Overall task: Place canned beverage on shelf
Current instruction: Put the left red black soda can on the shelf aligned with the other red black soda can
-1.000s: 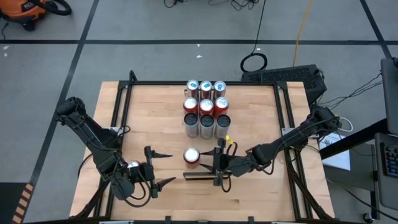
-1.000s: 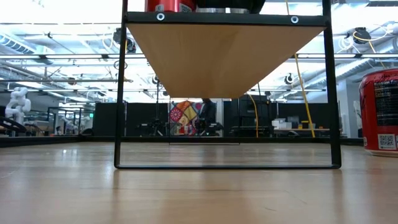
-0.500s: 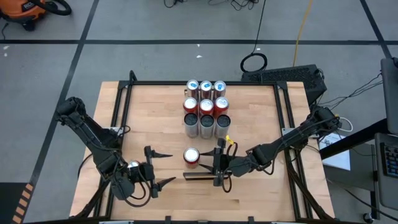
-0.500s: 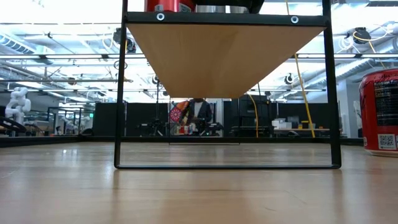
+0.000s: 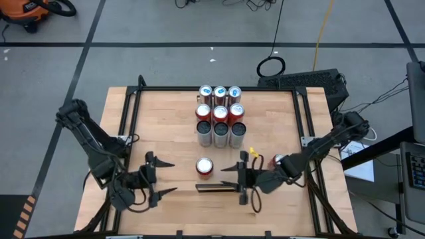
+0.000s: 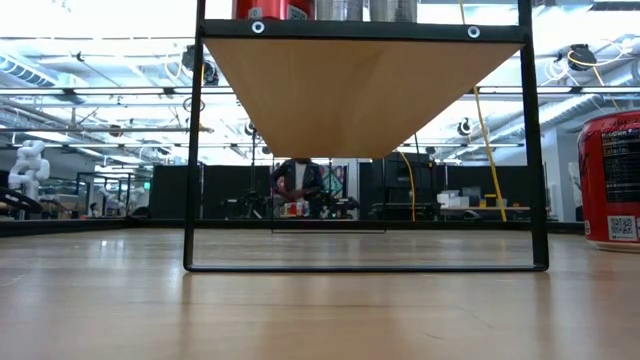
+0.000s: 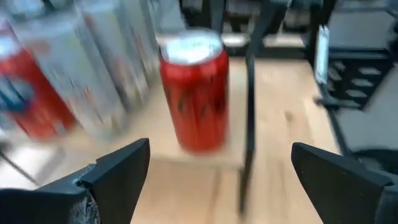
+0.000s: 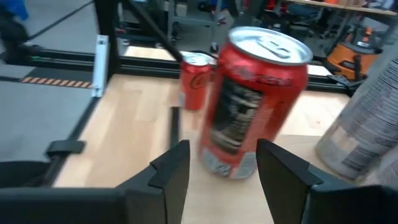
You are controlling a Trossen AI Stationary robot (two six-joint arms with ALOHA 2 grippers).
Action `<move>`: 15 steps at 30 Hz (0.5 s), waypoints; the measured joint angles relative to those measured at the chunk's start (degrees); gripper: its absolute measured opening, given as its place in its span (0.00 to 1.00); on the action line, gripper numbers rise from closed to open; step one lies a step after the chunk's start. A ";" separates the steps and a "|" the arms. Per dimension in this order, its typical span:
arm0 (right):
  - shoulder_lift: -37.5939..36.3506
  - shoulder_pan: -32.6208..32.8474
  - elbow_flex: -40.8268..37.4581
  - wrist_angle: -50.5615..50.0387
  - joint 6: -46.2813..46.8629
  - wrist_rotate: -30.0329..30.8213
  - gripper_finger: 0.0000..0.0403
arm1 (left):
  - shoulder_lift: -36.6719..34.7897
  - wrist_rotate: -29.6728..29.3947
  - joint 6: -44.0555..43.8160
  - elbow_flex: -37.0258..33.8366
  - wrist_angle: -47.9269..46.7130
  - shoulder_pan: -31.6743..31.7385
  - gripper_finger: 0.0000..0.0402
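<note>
A red can [image 5: 204, 166] stands upright on its base near the dark near end [image 5: 216, 188] of the shelf [image 6: 360, 90], a pale wood panel raised on a black frame. Several more cans [image 5: 220, 116] stand in rows at the shelf's far end. My right gripper [image 5: 229, 178] is open, just to the right of the red can [image 8: 255, 93] and clear of it, fingers pointing left at it. My left gripper [image 5: 159, 178] is wide open to the left of the shelf, facing the same can [image 7: 194, 93] from a distance.
Another red can [image 5: 279, 160] stands on the tabletop under my right arm. The low view shows a red can [image 6: 612, 180] at its right. The shelf's black legs [image 6: 192, 150] stand on the table. A person [image 6: 300, 185] moves far off in the room.
My right gripper has drawn back from the red can toward the table's right edge, its gap unchanged. My left gripper has moved toward the table's left edge and rolled a little. The red can has stayed standing on the shelf.
</note>
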 joint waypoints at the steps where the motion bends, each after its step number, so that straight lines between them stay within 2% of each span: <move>1: -0.51 0.73 0.00 -0.57 0.00 0.00 0.40 | -0.67 2.55 -3.39 0.32 -3.33 -0.02 0.97; 8: -1.12 5.86 0.00 -1.58 -0.17 0.00 0.40 | -2.10 22.79 -23.12 0.61 -24.94 2.00 0.97; 11: -1.13 7.90 0.00 -1.42 0.23 0.00 0.40 | -1.84 28.15 -28.14 0.61 -30.25 2.55 0.97; 15: -1.12 10.34 0.00 -1.42 0.20 0.00 0.40 | -1.79 33.10 -30.20 0.61 -33.07 2.62 0.97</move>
